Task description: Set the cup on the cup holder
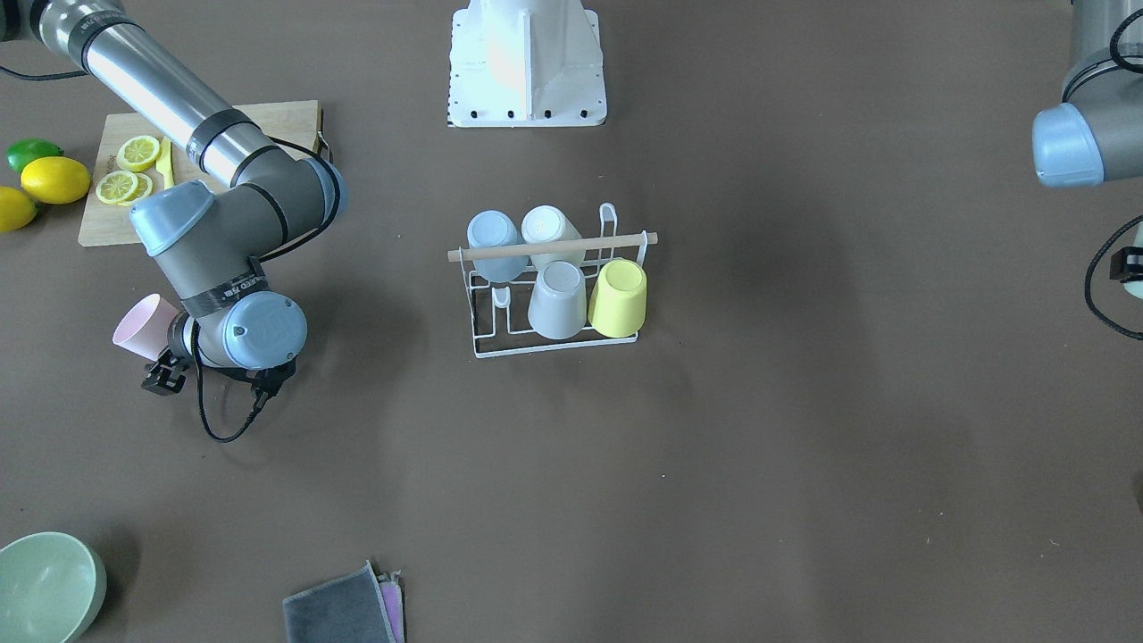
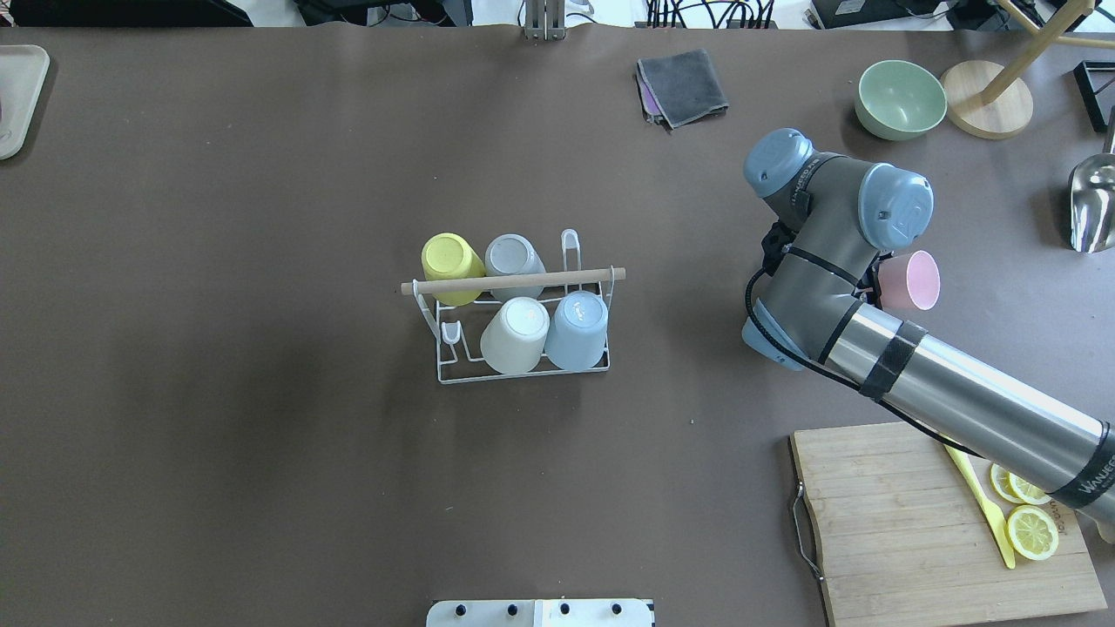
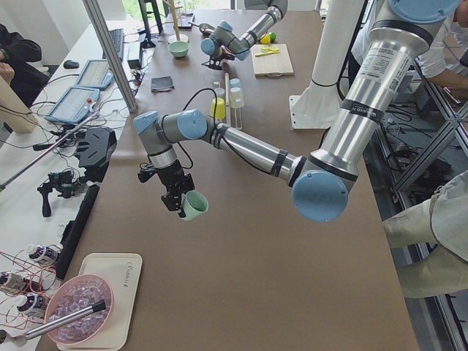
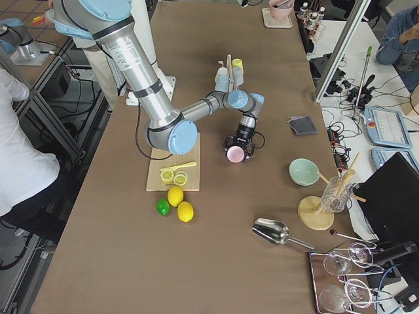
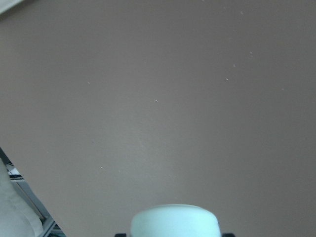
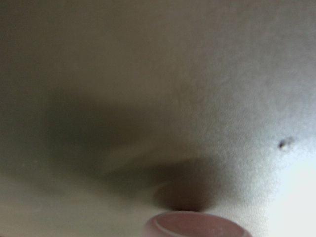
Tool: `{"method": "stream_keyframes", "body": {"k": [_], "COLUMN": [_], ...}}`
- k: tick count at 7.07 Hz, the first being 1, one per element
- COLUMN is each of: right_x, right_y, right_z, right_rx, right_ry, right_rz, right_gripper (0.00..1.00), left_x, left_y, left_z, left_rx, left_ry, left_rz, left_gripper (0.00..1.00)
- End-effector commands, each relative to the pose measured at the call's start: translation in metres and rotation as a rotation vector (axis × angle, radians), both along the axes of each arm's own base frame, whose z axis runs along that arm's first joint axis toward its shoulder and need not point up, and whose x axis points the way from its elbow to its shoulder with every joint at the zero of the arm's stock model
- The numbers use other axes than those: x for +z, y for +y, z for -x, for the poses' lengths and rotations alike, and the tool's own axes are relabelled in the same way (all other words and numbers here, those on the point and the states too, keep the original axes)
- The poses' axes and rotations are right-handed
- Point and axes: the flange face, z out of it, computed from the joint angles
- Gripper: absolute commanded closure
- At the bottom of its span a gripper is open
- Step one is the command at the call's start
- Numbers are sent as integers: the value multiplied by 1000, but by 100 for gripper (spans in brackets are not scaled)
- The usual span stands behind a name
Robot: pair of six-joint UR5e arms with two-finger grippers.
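Observation:
The cup holder (image 1: pixel 554 246), a white wire rack with a wooden rod, stands mid-table and also shows in the overhead view (image 2: pixel 514 280). Several cups sit upside down on its prongs: blue (image 1: pixel 493 239), white (image 1: pixel 552 234), grey (image 1: pixel 558 299), yellow (image 1: pixel 618 297). My right gripper (image 1: pixel 159 350) is open around a pink cup (image 1: pixel 143 326) on the table well to the rack's side; the cup shows beside the wrist in the overhead view (image 2: pixel 910 280). My left gripper (image 3: pixel 183 201) is shut on a mint cup (image 3: pixel 194 206), held above the table at the far end from the rack.
A wooden cutting board (image 2: pixel 888 522) with lemon slices and a yellow knife lies near my right arm. Lemons and a lime (image 1: pixel 54 179) lie beside it. A green bowl (image 2: pixel 900 98), a grey cloth (image 2: pixel 684 84), a metal scoop (image 2: pixel 1093 205) and a tray (image 2: pixel 17 96) sit at the table's edges.

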Motion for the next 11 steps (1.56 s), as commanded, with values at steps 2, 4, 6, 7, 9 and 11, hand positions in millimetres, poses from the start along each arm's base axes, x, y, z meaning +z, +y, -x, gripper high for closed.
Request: {"method": "stream_keyframes", "body": {"k": [2, 4, 6, 7, 9, 11], "right_x": [-2, -14, -55, -74, -77, -95], "right_y": [1, -21, -28, -35, -56, -73], "right_z": [2, -29, -58, -94, -144, -189], "right_rx": [0, 18, 54, 107, 174, 273], "right_ry": [2, -24, -47, -91, -186, -351], "right_rz": [-6, -11, -26, -52, -5, 59], "right_gripper": [64, 100, 100, 100, 100, 100], "left_x": [16, -6, -54, -93, -139, -171], "left_y": [27, 18, 0, -4, 11, 26], "left_z": [-36, -41, -55, -69, -119, -135], "left_rx": [-187, -232, -320, -370, -391, -479], "left_ry": [30, 72, 165, 216, 315, 387], "left_rz": [-186, -254, -386, -448, -626, -827], "left_gripper": [100, 100, 100, 100, 100, 100]}}
